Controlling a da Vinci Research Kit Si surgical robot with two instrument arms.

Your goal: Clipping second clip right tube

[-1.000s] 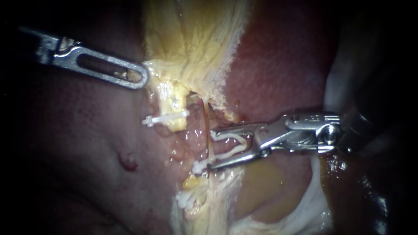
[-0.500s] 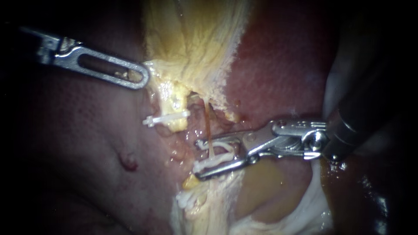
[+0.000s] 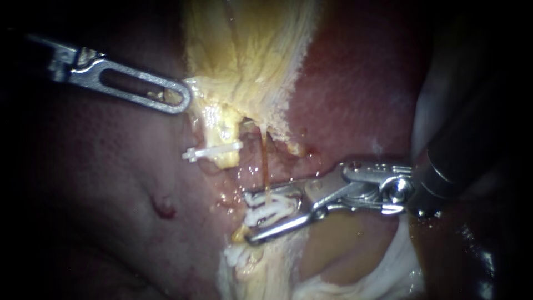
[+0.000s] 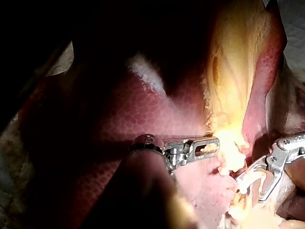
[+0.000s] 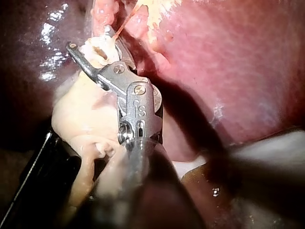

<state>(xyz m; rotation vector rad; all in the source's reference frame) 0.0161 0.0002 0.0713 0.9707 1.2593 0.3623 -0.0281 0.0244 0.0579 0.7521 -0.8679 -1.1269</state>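
**Endoscope view: right tube looks fragile**

Right tool (image 3: 248,218) pinches the white clip (image 3: 272,208) around the right tube (image 3: 265,164); any sideways tug could tear it.
Left wrist view: left tool (image 4: 215,143) grips yellow tissue (image 4: 228,95); a slip drops tension.
Right wrist view: white clip (image 5: 97,50) could catch neighbouring tissue.

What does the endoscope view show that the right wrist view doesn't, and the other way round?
Only the endoscope view: the left instrument against yellow tissue, and a separate set clip nearby. Only the right wrist view: a dark flat object beside the shaft, unidentifiable. Both: the right instrument, jaws still partly open on a white clip around the thin tube.
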